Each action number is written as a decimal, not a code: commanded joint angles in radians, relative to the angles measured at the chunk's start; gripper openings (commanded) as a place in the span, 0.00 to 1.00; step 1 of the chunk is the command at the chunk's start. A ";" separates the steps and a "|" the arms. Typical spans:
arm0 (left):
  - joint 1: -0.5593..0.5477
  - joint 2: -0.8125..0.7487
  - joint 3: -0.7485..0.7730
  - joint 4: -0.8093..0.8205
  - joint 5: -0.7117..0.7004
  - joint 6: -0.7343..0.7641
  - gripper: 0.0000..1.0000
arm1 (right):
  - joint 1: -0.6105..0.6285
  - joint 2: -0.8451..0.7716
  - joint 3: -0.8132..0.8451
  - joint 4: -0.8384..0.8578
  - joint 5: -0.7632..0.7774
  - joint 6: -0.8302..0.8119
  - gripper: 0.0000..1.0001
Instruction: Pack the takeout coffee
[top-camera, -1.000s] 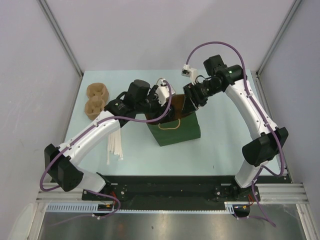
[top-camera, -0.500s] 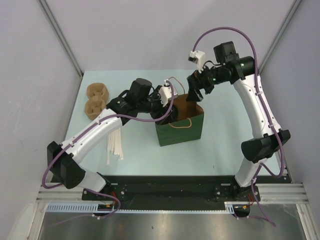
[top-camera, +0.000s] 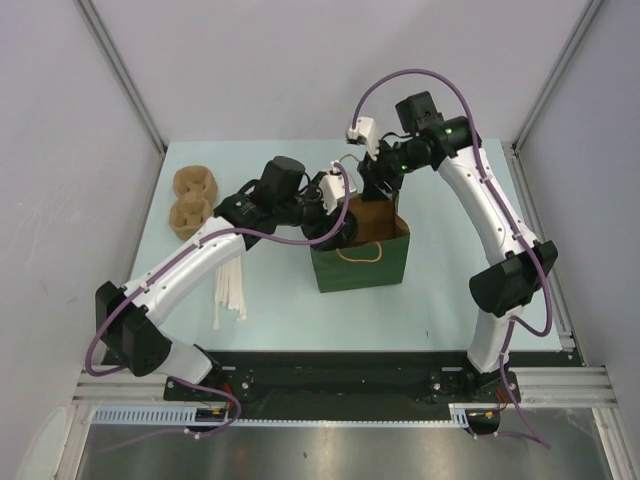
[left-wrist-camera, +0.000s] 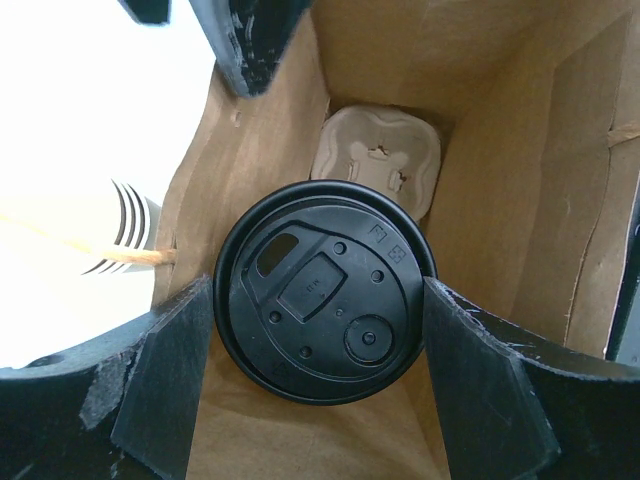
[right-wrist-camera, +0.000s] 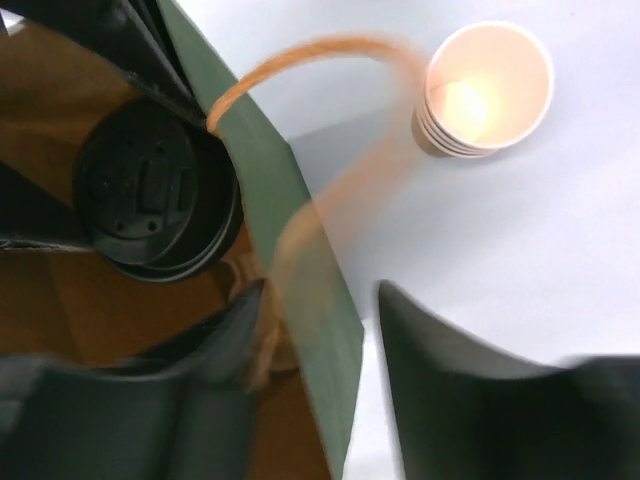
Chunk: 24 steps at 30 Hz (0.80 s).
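1. Closest to the arm bases, a bundle of thin white sticks (top-camera: 230, 290) lies on the pale table (top-camera: 450, 290), partly under the left arm.
2. Right of the sticks, the green paper bag (top-camera: 365, 262) stands upright at mid-table with its mouth open. A twine handle (top-camera: 360, 252) hangs flat on its near face.
3. The left gripper (left-wrist-camera: 318, 310) reaches down into the bag's mouth from the left. Its fingers (left-wrist-camera: 170, 370) press on opposite sides of a black lid, holding the takeout coffee (left-wrist-camera: 320, 290).
4. The coffee is inside the bag, upright. Only its lid shows, so I cannot tell whether it rests on the bottom.
5. A pulp cup carrier (left-wrist-camera: 375, 160) lies on the bag's floor, partly covered by the lid.
6. The right gripper (right-wrist-camera: 320, 295) is at the bag's far rim. Its fingers stand apart and straddle the wall and a blurred twine loop (right-wrist-camera: 300, 60), gripping nothing.
7. A stack of nested paper cups (right-wrist-camera: 487, 90) stands on the table just beyond that wall.
8. At the far left lie two more pulp carriers (top-camera: 192, 200).
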 joint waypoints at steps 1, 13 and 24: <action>-0.003 -0.005 0.026 -0.010 -0.001 0.032 0.50 | 0.023 -0.013 -0.036 0.009 -0.020 -0.047 0.39; 0.004 -0.040 0.020 0.002 -0.046 0.055 0.49 | 0.040 -0.138 -0.102 0.257 0.014 0.185 0.00; 0.001 -0.167 -0.249 0.105 -0.069 0.139 0.49 | 0.152 -0.448 -0.557 0.596 0.184 0.334 0.00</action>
